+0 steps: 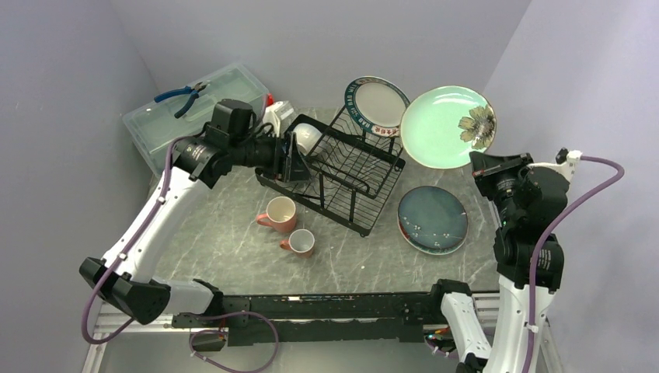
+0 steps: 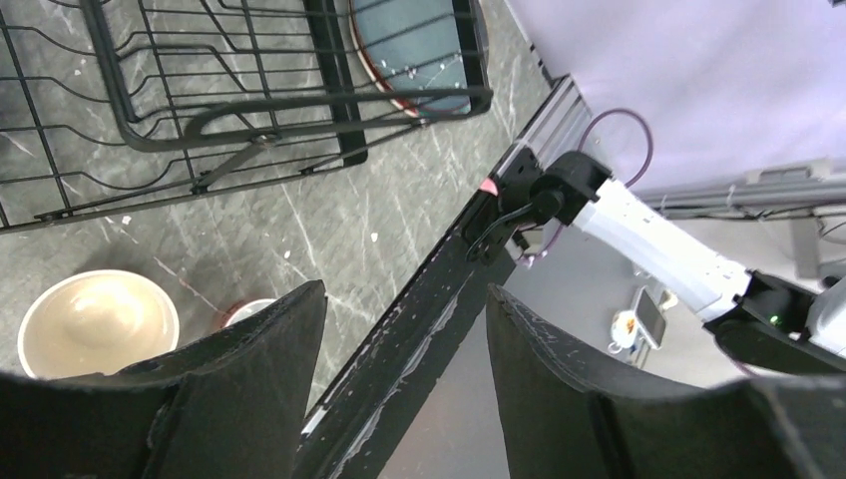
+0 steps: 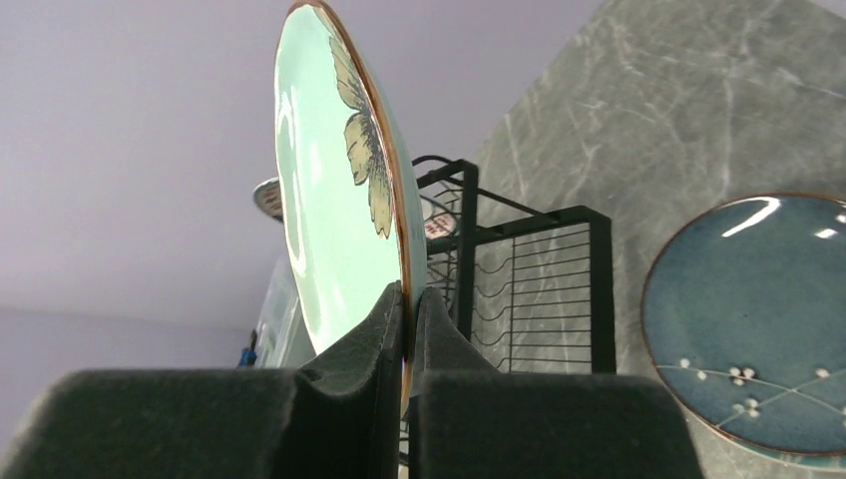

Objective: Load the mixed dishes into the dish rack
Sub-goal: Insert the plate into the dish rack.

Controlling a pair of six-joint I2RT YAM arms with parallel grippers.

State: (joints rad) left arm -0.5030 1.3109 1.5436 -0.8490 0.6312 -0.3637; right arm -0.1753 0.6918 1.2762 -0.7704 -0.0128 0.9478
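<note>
The black wire dish rack (image 1: 350, 175) stands mid-table. A white plate with a teal lettered rim (image 1: 377, 105) stands upright at its far end, and a small white bowl (image 1: 308, 138) lies in its left far corner. My right gripper (image 1: 480, 161) is shut on the rim of the pale green floral plate (image 1: 445, 126), held on edge in the air right of the rack; in the right wrist view the fingers (image 3: 384, 329) pinch that plate (image 3: 329, 180). The glossy teal plate (image 1: 433, 219) lies flat, with a red rim under it. Two pink mugs (image 1: 280, 212) (image 1: 299, 242) stand in front. My left gripper (image 1: 289, 159) is open and empty at the rack's left end.
A translucent pale green lidded box (image 1: 225, 89) with blue pliers (image 1: 180, 97) on it stands at the back left. A white object (image 1: 276, 116) stands between the box and the rack. Walls close in at the back and on both sides. A black rail (image 1: 326, 307) runs along the near edge.
</note>
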